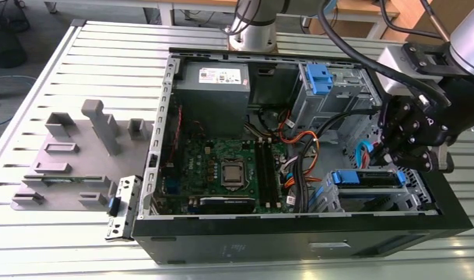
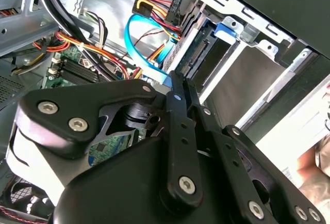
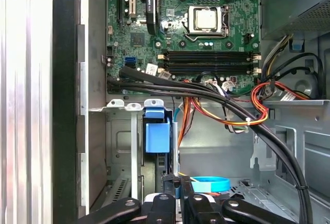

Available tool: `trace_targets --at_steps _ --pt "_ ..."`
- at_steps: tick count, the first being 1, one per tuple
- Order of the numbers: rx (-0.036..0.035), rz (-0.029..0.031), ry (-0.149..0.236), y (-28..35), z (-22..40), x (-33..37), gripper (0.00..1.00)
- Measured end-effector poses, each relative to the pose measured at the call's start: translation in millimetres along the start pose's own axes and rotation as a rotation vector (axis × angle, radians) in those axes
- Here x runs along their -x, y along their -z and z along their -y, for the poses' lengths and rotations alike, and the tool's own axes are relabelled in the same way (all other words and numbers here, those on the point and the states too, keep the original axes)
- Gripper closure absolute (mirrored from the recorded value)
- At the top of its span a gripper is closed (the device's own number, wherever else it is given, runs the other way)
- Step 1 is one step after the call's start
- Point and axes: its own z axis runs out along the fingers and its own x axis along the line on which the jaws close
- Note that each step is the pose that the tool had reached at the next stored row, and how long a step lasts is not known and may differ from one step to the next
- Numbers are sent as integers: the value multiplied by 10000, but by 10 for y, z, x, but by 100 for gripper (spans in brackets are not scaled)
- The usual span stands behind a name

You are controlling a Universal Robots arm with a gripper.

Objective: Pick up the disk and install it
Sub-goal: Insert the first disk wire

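My tool (image 2: 175,77) has its two fingers drawn together with nothing that I can make out between them. In the second wrist view its tip sits right at the cabled end of the disk (image 1: 367,178). The disk lies in the drive bay (image 1: 411,192) at the front corner of the open computer case (image 1: 299,224), its blue rails lined up with the metal slot. As I judge it, the step in hand is seating the disk rather than carrying it, so the work is a push, not a grip. I would press square along the line of the rails, because a slanted shove could jam one rail in its guide. I would also keep the force light (a disk does not forgive a hard knock). The blue handle tab (image 3: 157,136) stands just ahead of my fingers in the first wrist view and makes a fair mark for staying centred. The flat blue cable (image 2: 142,38) and the orange and red wires (image 3: 258,108) run close beside the bay, and my knuckles could snag them, so I would keep clear of both. The circuit board (image 1: 221,163) lies further in, and the slatted worktop (image 1: 104,64) carries the whole case.
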Motion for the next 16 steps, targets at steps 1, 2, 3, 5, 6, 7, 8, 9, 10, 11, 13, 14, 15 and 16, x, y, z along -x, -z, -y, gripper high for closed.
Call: trace_targets --at_steps 1,2,3,5,6,7,8,9,10,11,13,14,15,16 --pt "0 -1 0 0 0 -8 84" --pt "0 -1 0 -1 1 -18 84" --pt "-1 -1 0 -2 1 -26 84" --pt "0 0 0 -4 1 -40 84" --pt "-1 0 0 -6 2 -46 84" --pt "0 1 0 -7 2 -49 84" --pt "0 0 0 -9 2 -50 84" --pt "0 -2 0 -11 2 -50 84" --pt "0 -2 0 -13 2 -51 84" --pt "0 -1 0 -17 2 -51 84" --pt "0 -1 0 -22 4 -52 84" --pt "0 -2 1 -23 6 -52 84" --pt "0 -3 1 -24 7 -52 84" --pt "0 0 1 -26 9 -53 84"
